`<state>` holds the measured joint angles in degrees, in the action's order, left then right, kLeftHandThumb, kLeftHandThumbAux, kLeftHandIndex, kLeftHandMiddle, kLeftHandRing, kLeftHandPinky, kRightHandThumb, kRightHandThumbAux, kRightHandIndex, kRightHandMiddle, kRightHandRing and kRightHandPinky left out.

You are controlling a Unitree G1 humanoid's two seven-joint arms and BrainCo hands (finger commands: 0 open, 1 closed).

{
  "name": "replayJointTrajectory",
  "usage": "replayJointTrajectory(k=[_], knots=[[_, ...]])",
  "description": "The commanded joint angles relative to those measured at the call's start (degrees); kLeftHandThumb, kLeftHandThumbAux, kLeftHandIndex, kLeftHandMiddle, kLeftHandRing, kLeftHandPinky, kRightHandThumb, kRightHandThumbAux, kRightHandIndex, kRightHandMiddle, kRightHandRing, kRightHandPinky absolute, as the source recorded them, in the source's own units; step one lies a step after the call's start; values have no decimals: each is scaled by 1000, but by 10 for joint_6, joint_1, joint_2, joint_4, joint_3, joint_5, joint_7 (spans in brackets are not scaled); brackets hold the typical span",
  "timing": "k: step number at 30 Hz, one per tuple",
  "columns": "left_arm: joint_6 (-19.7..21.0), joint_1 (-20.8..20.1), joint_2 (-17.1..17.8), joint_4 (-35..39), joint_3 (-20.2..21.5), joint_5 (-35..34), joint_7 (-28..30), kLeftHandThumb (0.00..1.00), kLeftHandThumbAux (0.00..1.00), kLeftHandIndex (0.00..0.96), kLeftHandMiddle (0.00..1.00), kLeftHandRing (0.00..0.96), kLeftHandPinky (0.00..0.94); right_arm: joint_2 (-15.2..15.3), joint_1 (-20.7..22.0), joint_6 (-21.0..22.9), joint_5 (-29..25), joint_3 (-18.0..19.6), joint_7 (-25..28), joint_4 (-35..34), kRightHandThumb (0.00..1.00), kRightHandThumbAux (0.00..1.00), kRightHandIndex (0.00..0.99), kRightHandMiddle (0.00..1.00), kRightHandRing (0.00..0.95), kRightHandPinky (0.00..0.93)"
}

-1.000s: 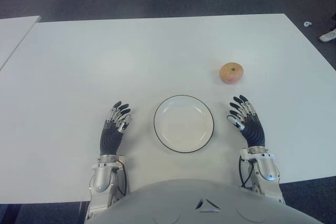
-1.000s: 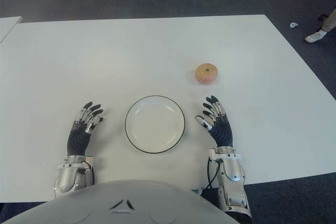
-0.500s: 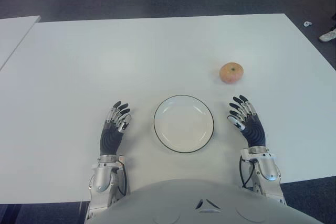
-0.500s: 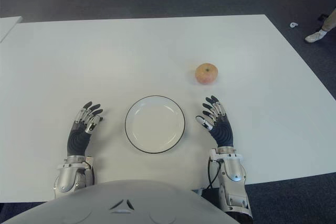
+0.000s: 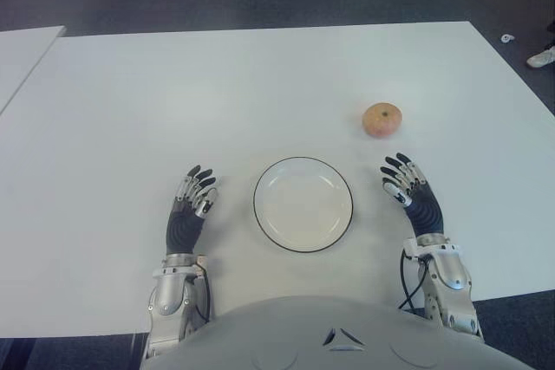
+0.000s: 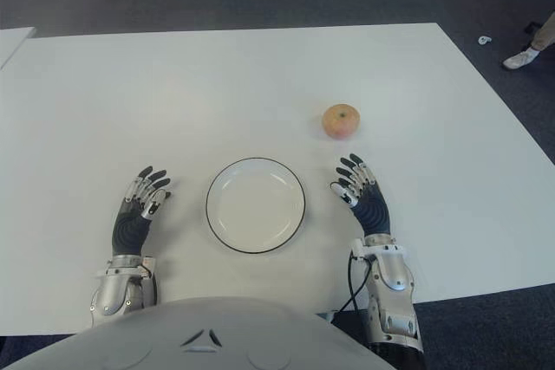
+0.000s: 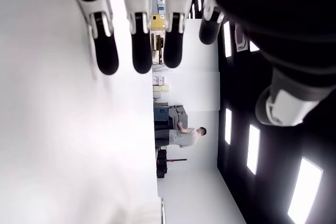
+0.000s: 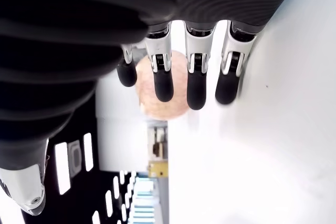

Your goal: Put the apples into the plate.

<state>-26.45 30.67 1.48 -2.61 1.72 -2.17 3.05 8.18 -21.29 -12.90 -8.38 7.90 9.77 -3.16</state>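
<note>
one apple (image 5: 382,120), one plate (image 5: 303,204) (black-rimmed), two hands, one table (image 5: 217,93)

plate (image 5: 303,204) centre of table (image 5: 173,93) | apple (image 5: 381,120) behind-right, apart

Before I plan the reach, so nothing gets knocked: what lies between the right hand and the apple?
Only bare white table separates the right hand from the round reddish-yellow apple, seen in both eye views.

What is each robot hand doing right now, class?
Left robot hand: open, holding nothing, left of the plate.
Right robot hand: open, holding nothing, near the apple.
</note>
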Motion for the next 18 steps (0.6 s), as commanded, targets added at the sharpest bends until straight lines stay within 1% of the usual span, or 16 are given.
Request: replayJointTrajectory(k=[1, 5, 12, 14, 18], knots=[[8, 1, -1, -24, 0, 7, -2, 232, 506, 124, 197, 234, 279, 10, 28, -19, 1, 15, 1, 13, 414, 595, 116, 179, 194, 239], [5, 0, -1, -27, -1, 11, -4, 233, 503, 124, 194, 232, 282, 23, 59, -20, 2, 30, -3, 6, 425, 594, 121, 177, 189, 223], [6, -3, -3, -31, 0, 12, -5, 228, 506, 121, 197, 237, 286, 35, 92, -13, 12, 40, -12, -20, 471, 578, 128, 172, 173, 195], [7, -5, -3, -32, 0, 11, -5, 227, 509, 120, 197, 238, 285, 35, 100, -18, 19, 40, -17, -21, 481, 572, 129, 170, 170, 192], [9, -8, -3, -35, 0, 6, -1, 227, 518, 122, 199, 240, 286, 38, 121, -52, 67, 40, -45, -24, 498, 563, 128, 157, 157, 179]])
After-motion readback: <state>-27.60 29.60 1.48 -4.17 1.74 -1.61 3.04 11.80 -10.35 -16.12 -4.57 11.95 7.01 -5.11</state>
